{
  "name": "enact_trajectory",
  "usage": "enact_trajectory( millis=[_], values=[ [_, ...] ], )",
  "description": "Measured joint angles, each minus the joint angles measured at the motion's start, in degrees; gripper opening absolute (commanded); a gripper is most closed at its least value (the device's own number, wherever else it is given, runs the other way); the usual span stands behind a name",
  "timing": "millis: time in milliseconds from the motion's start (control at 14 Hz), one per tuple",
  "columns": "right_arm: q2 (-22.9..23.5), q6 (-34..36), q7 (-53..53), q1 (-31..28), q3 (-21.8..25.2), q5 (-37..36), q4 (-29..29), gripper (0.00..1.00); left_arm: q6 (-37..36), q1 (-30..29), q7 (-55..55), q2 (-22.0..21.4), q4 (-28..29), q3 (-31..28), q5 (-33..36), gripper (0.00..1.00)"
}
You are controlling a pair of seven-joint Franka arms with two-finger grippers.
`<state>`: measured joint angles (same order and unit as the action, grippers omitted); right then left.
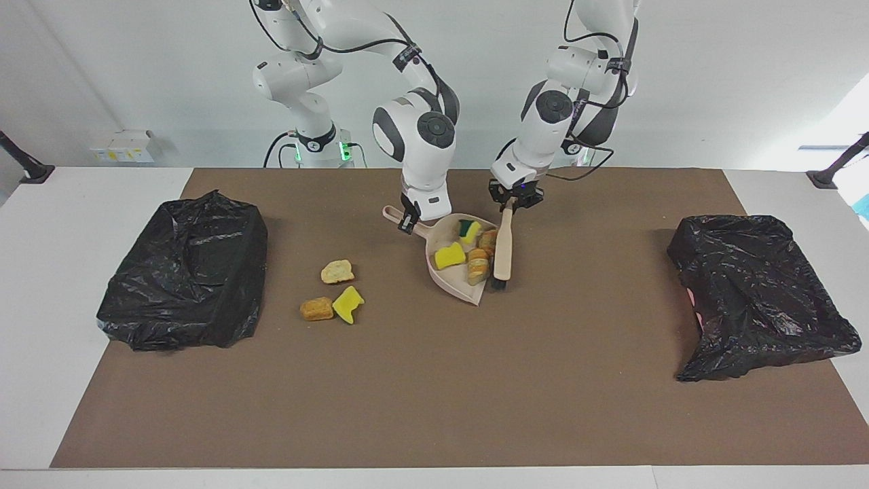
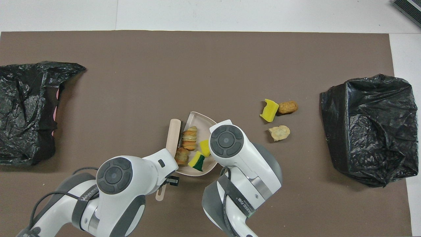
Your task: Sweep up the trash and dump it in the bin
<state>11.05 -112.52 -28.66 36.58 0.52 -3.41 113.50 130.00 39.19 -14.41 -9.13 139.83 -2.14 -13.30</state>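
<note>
At the middle of the brown table mat [image 1: 434,394], my right gripper [image 1: 408,223] is clamped on the looped handle of a smooth beige plastic dustpan [image 1: 451,282], a shallow scoop with a raised curved rim whose open mouth faces the left arm's end of the table. My left gripper [image 1: 514,203] is closed around the handle of a hand brush [image 1: 503,247], a pale rounded stick edged with short dark bristles, and the brush lies along the pan's mouth.

Trash, seven scraps in all. Four lie inside the dustpan: two spongy yellow blocks, one of them showing its green scouring back [image 1: 468,228] and the other plain yellow [image 1: 449,256], and two ridged, flaky tan croissant chunks [image 1: 479,265], just beside the brush. Three lie on the mat toward the right arm's end, well apart from the pan: one wedge-shaped yellow sponge piece, one golden-brown crusty bread chunk [image 1: 317,309] touching it, and one paler, lumpy bread piece [image 1: 337,272] nearer to the robots.

Two bins draped in crinkled, glossy black plastic bags, one at my right arm's end [image 1: 183,272] and one at my left arm's end [image 1: 757,292].
</note>
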Motion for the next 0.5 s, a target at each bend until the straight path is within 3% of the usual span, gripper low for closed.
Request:
enact_trajectory(
  millis=[215,501],
  values=[
    [0.00,0.00,0.00,0.00,-0.01,0.00,-0.07,0.00,3.35,3.41,-0.03,0.01,-0.04,0.07,-6.56,0.00],
    [0.00,0.03,0.00,-0.02,-0.01,0.00,-0.13,0.00,2.55,2.53,-0.01,-0.02,-1.03,-1.26,-7.97,0.00]
  ],
)
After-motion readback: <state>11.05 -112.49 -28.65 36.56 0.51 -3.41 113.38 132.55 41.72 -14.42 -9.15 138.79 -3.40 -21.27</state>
